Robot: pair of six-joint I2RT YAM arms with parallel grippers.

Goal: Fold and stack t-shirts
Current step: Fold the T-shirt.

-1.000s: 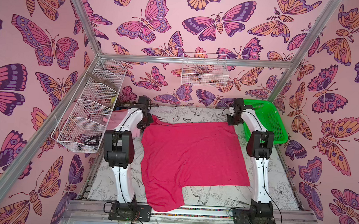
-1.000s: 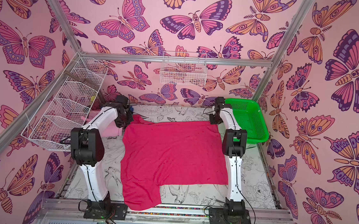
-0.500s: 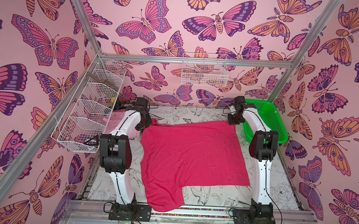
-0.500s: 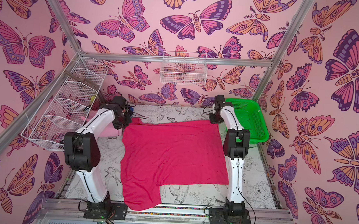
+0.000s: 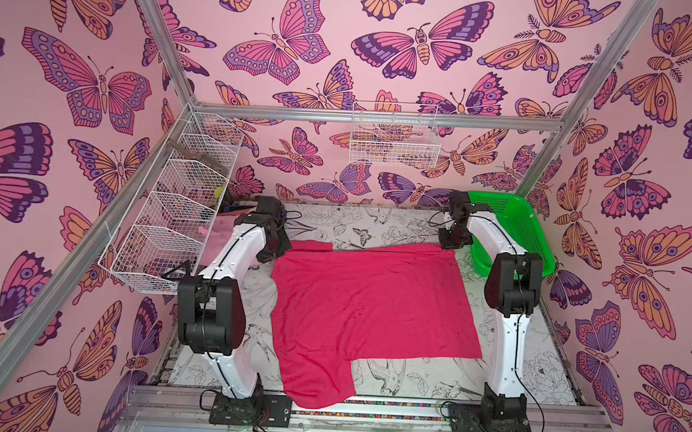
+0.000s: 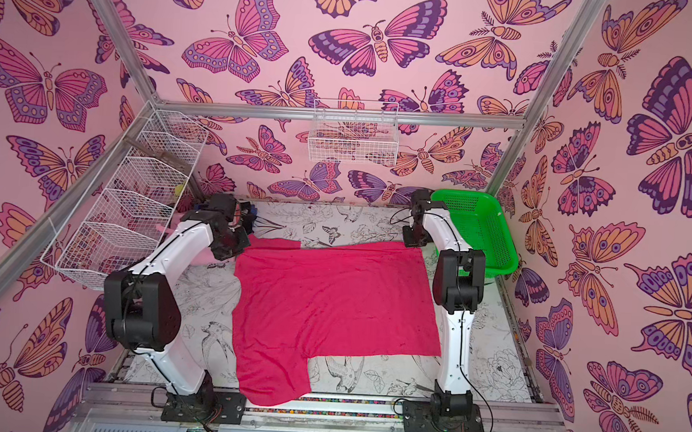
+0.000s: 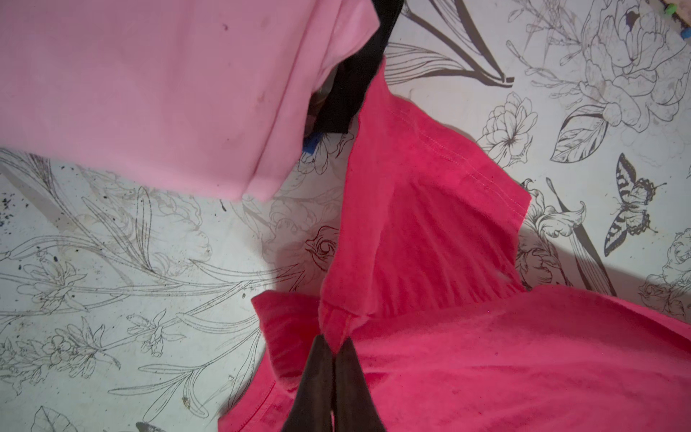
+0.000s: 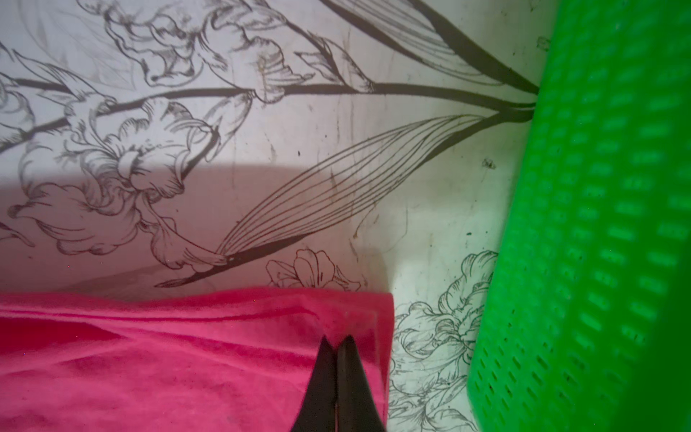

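Note:
A crimson t-shirt [image 5: 372,305] lies spread flat on the flower-printed table, with one sleeve reaching over the front edge. My left gripper [image 7: 334,346] is at its far left corner beside the other sleeve [image 7: 430,194], shut on a pinched fold of the cloth. At the far right corner my right gripper [image 8: 336,340] is shut on the shirt's edge. In both top views the gripper tips are hidden under the wrists. A folded light pink t-shirt [image 7: 149,93] lies at the far left, with a dark garment [image 7: 355,74] partly beneath it.
A green mesh basket [image 5: 512,231] stands at the far right, close to my right gripper, its wall [image 8: 598,224] next to the shirt's corner. White wire baskets [image 5: 171,223] hang on the left wall, and another [image 5: 394,137] on the back wall.
Both arms rose a little and moved back toward the front, drawing the shirt's far edge with them. Both grippers stayed shut.

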